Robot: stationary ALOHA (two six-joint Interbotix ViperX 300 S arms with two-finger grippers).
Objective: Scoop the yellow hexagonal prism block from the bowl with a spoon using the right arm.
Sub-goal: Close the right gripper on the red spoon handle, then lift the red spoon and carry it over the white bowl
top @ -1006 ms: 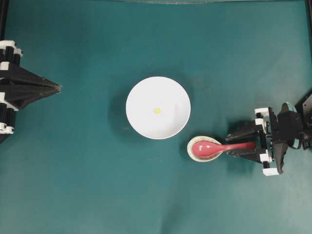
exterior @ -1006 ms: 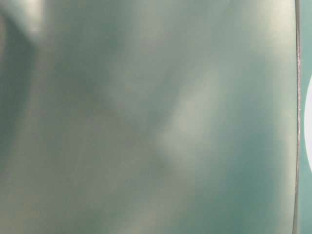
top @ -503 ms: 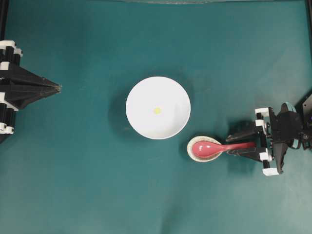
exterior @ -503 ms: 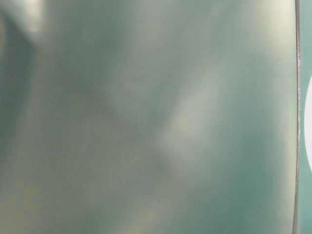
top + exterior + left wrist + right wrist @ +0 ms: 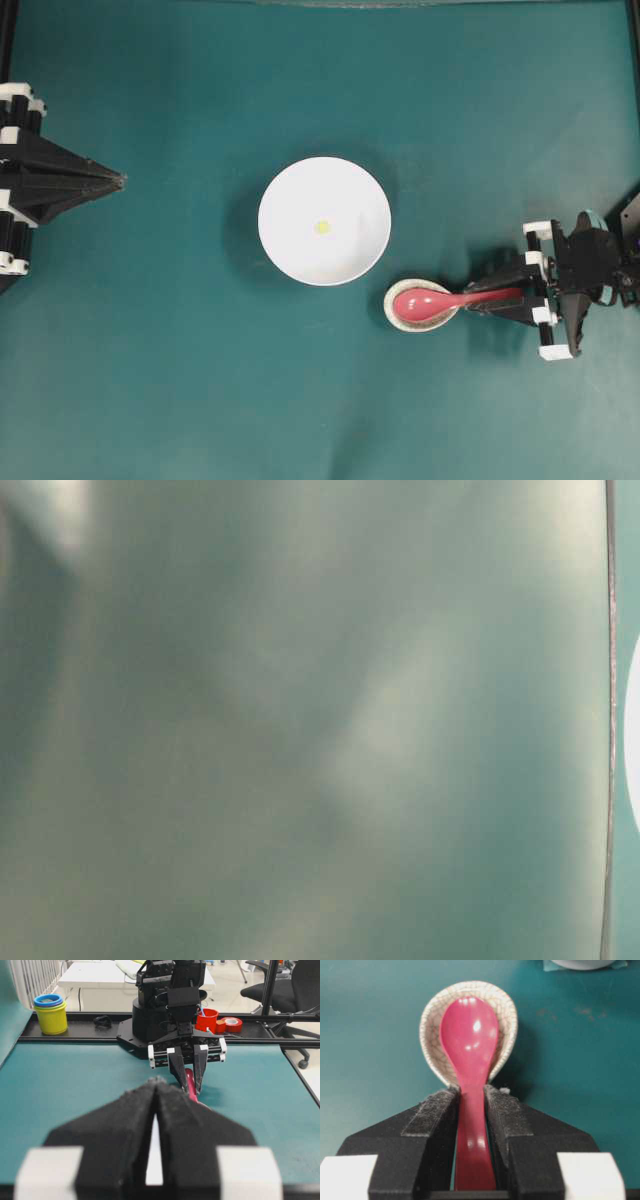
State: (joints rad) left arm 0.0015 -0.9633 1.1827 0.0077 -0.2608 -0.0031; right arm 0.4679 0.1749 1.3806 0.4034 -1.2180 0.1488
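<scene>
The tiny yellow hexagonal prism block [image 5: 322, 227] lies near the middle of the white bowl [image 5: 290, 195]. The pink-red spoon [image 5: 425, 303] rests with its scoop in a small speckled dish [image 5: 391, 300], just right of and below the bowl. My right gripper [image 5: 469, 301] is shut on the spoon's handle. In the right wrist view both pads [image 5: 497, 1110] press against the handle of the spoon [image 5: 470, 1035]. My left gripper [image 5: 120, 181] is shut and empty at the far left, pointing at the bowl.
The table-level view is a blur with only a sliver of the bowl [image 5: 634, 740] at its right edge. In the left wrist view a yellow cup stack [image 5: 50, 1014], a red cup [image 5: 207, 1020] and tape rolls stand beyond the table's far rail.
My right gripper's jaws have closed in on the spoon's handle. The spoon, bowl, block and left arm have not moved.
</scene>
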